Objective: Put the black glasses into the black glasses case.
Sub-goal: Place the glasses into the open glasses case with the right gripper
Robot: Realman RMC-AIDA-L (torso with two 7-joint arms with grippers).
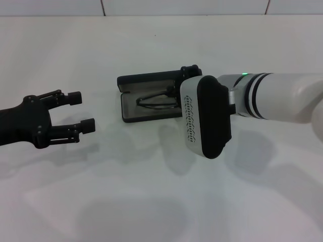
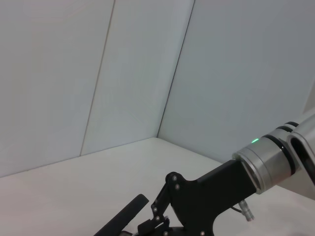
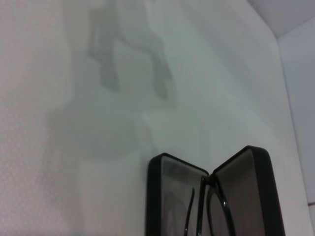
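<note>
- The right gripper [image 1: 189,70] is reaching over the open black glasses case [image 1: 132,112], at the case's end nearest its own arm; the wrist housing is covering most of the fingers, but they look nearly closed; I cannot tell whether they are pinching anything.
- Near its tip, the black glasses [image 1: 157,101] are at the case's tray, whether held or resting there I cannot tell, with the lid standing open on the far side of the gripper; in the right wrist view the frame [image 3: 216,209] is showing along the hinge line between tray and lid.
- Whether the gripper is touching the frame is hidden.
- Judging by the thin frame and slim temples, the glasses are likely light, springy and easy to bend or scratch; the safest hold is probably a gentle pinch on the bridge or a temple near its hinge, never on the lenses.
- The case looks rigid and light, so it may slide on the smooth white table [image 1: 151,201] if pushed.
- Well away from the right gripper, across the case, the left gripper [image 1: 83,111] is hovering idle over the table with its fingers spread apart.
</note>
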